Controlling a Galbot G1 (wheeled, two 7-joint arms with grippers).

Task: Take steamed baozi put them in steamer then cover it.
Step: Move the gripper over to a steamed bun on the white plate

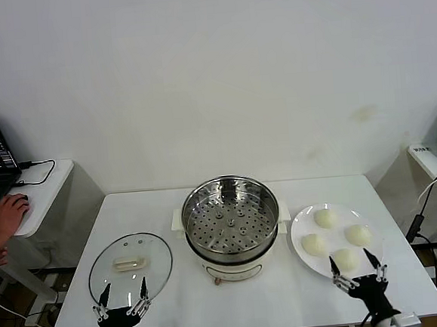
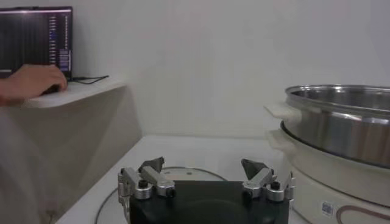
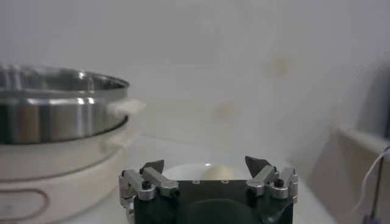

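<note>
Several cream-white steamed baozi lie on a flat white plate at the right of the table. In the middle stands the steamer, a shiny steel pot with a perforated tray and a cream base, uncovered. Its glass lid lies flat on the table to the left. My right gripper hovers open at the plate's near edge, just in front of the nearest baozi. My left gripper stands open at the lid's near edge. Neither holds anything.
A side desk with a laptop and a person's hand stands at the far left. Another desk with cables stands at the far right. The steamer wall rises close beside the left gripper.
</note>
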